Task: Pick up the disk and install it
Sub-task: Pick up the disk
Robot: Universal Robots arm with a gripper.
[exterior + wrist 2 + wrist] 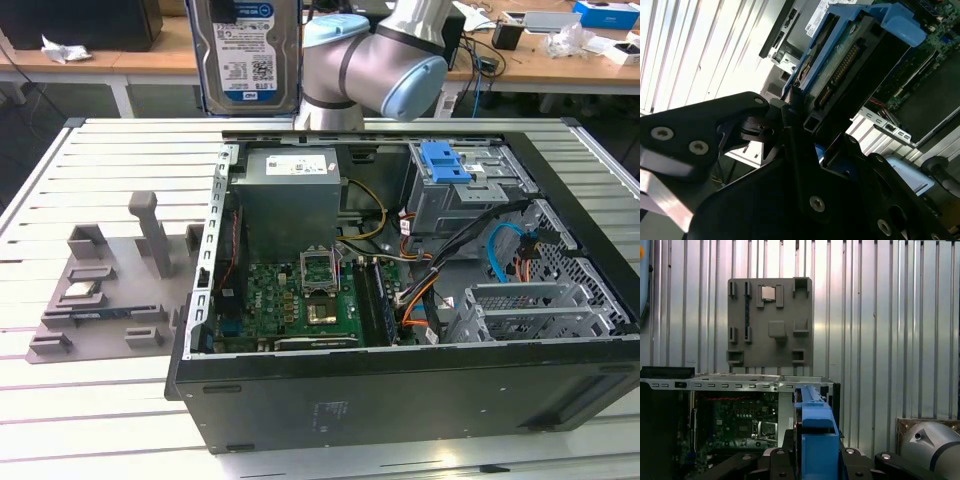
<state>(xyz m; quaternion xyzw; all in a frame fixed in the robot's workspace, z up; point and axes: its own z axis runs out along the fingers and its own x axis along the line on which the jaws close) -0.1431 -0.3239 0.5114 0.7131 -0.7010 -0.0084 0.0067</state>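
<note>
Disk (pixel 245 55) hangs upright at about 11 o'clock above the open case (pixel 400 400) in the exterior view, your end effector (pixel 799 116) clamped on its blue-framed edge, I'd guess so it clears the case walls.

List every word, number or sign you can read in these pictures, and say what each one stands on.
No text can be read with certainty.
White-and-blue label on the disk: lines of print and a square code, too blurred to read.
White sticker on the power supply: print too small to read.
Faint mark on the black outer wall of the case: unreadable.
</note>
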